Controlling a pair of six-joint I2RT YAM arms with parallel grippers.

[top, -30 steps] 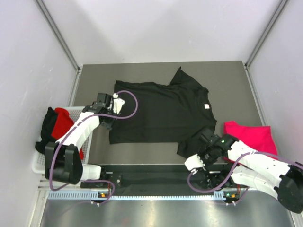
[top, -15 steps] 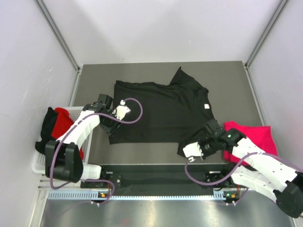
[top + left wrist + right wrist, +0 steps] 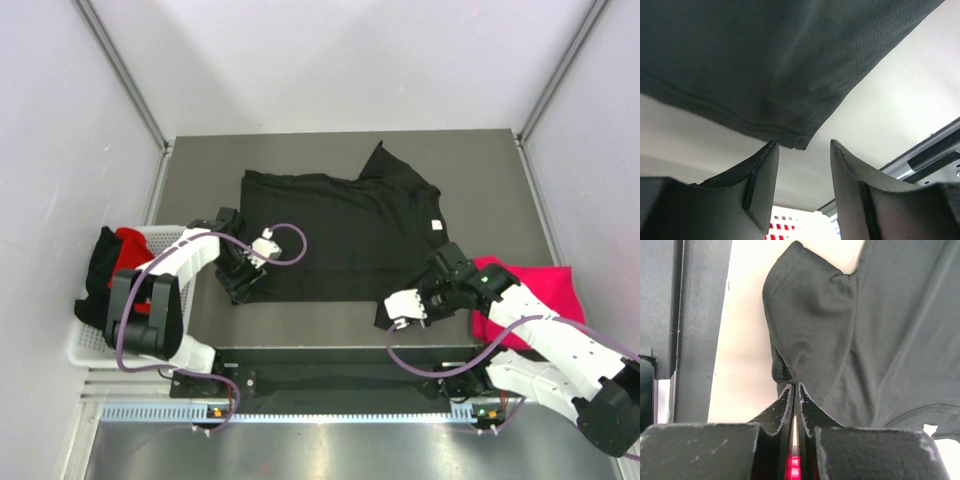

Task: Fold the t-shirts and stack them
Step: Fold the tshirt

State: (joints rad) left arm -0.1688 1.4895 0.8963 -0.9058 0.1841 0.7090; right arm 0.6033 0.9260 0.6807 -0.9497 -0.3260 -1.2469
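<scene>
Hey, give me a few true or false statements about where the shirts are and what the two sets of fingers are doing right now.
1. The black t-shirt lies spread out on the table. True.
2. The left fingers are clamped on its hem. False: they stand open, and the hem corner lies just beyond their tips.
3. The right fingers are shut on its sleeve. True.
4. The pink t-shirt sits in the wire basket. False: it lies on the table at the right; the basket holds red and black clothes.

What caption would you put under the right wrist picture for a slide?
The right hand, fingers shut, pinches the sleeve edge of the black t-shirt.
</scene>
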